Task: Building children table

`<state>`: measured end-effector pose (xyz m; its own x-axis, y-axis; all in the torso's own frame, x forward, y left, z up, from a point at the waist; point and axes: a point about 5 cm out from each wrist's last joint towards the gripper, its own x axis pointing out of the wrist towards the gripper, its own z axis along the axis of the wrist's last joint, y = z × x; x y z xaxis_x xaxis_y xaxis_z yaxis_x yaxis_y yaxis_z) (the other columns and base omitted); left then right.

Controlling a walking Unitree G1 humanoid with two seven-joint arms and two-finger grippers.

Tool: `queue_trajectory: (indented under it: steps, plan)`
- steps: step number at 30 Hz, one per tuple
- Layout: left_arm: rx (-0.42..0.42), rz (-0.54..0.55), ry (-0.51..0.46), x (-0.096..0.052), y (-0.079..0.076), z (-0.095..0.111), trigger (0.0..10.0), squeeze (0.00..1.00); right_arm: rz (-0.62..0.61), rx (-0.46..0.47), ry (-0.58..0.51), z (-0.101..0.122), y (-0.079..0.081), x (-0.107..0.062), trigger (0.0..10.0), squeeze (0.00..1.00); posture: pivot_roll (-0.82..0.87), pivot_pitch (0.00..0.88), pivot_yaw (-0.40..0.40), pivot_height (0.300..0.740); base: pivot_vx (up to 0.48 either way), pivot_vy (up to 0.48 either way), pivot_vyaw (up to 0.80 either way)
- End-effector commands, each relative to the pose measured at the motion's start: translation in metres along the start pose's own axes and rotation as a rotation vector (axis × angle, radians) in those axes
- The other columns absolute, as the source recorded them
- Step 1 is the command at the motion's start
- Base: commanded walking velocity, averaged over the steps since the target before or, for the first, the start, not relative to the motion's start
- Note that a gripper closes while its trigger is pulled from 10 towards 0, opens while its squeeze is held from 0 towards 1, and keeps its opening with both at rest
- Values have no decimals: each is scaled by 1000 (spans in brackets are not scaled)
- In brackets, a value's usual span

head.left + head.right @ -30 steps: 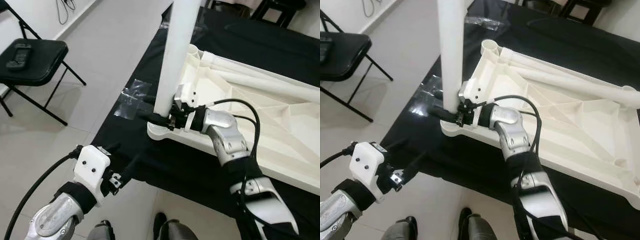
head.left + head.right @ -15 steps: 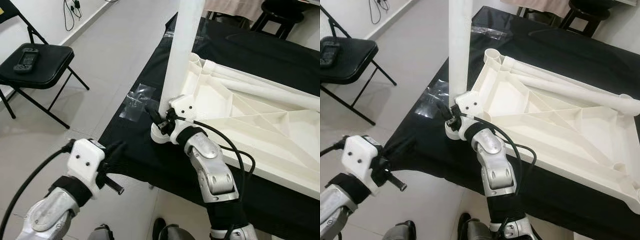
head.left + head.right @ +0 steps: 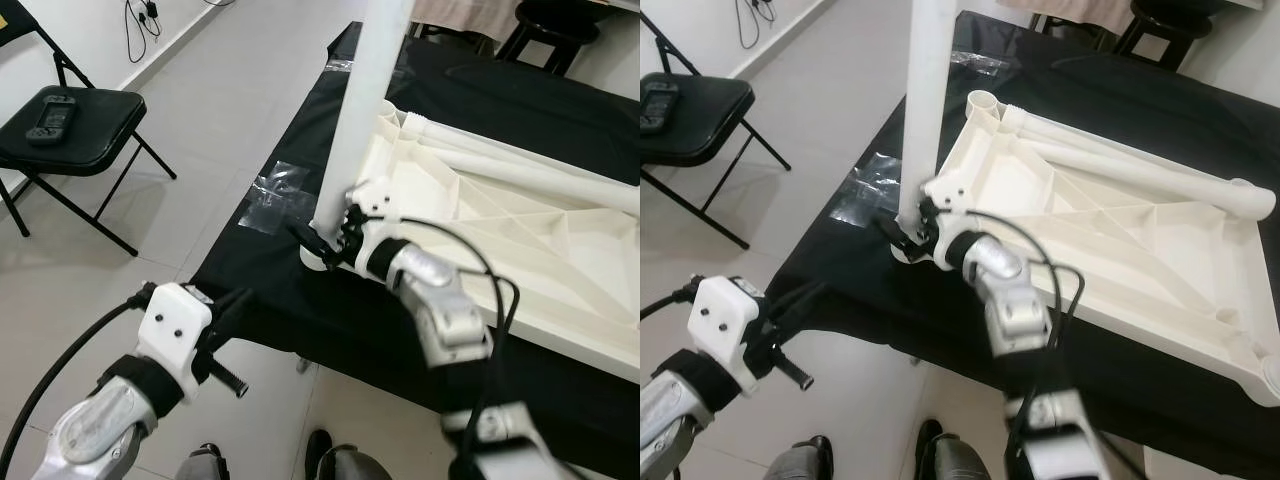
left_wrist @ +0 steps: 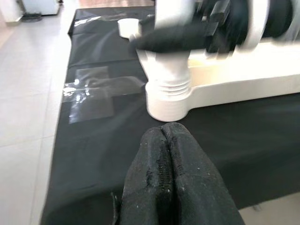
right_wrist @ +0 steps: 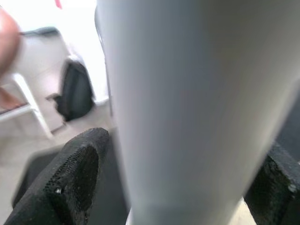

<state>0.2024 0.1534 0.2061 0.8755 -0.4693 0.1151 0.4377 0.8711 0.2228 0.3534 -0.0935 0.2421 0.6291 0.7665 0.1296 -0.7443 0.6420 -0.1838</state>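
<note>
Partly blurred, R gripper [image 3: 322,240] round leg [image 3: 357,115]

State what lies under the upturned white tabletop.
The white tabletop rests on a black cloth covering the work surface. Beside its corner, clear plastic lies on the cloth. Whatever sits beneath the cloth is hidden.

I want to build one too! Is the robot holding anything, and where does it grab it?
No. The right gripper is open around the upright white table leg near its bottom, just above the corner socket. The left gripper is shut on nothing.
</note>
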Motion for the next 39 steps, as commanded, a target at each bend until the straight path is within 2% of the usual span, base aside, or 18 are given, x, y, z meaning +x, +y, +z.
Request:
queue_trajectory:
  steps: [1,2,5,6,8,16,17,19,20,21,23,24,25,34,36,38,39]
  plan:
    - [11,7,34,-2,1,-5,10000,0,69,12,-13,-4,-2,-3,10000,0,171,277,-158,740,0,0,0]
    - [11,7,34,-2,1,-5,10000,0,69,12,-13,-4,-2,-3,10000,0,171,277,-158,740,0,0,0]
    - [25,17,34,-1,4,-4,10000,0,252,-40,-15,5,-5,0,10000,0,176,276,-156,740,0,0,0]
    - [25,17,34,-1,4,-4,10000,0,252,-40,-15,5,-5,0,10000,0,176,276,-156,740,0,0,0]
    - [30,16,35,-1,4,-4,10000,0,332,-70,1,7,-7,3,10000,0,179,276,-155,740,0,0,0]
    - [34,19,29,-1,3,-3,10000,0,453,-58,-1,13,-11,12,10000,0,173,277,-163,740,0,0,0]
    - [28,11,12,0,2,-2,0,0,472,-56,-6,14,-12,13,10000,0,174,278,-162,740,0,0,0]
    - [20,12,7,0,2,-1,0,0,502,-54,-4,15,-12,16,10000,0,176,281,-162,740,0,0,0]
    - [14,17,5,1,3,-1,0,0,545,-52,-1,16,-12,19,4706,0,176,282,-162,740,0,0,0]
    - [15,20,8,1,3,-1,0,0,557,-40,-1,16,-12,19,0,0,175,284,-162,740,0,0,0]
    - [17,20,12,0,3,-1,0,0,571,-29,0,14,-12,19,0,0,175,284,-162,740,0,0,0]
    - [19,14,38,0,2,-4,9059,0,591,-21,1,12,-11,16,0,0,174,288,-161,740,0,0,0]
    - [19,12,45,0,2,-5,10000,0,595,-21,1,11,-11,15,0,0,174,288,-161,740,0,0,0]
    - [24,7,45,-2,-1,-5,10000,0,558,1,19,-3,-15,4,0,0,151,299,-157,740,0,0,0]
    - [23,3,50,-3,-2,-6,10000,0,418,-2,59,-18,-14,2,0,0,144,305,-168,740,0,0,0]
    - [22,6,60,-6,-1,-7,10000,0,169,54,84,-40,-5,2,0,0,140,309,-169,740,0,0,0]
    - [22,6,60,-6,-1,-7,10000,0,169,54,84,-40,-5,2,0,0,140,309,-169,740,0,0,0]
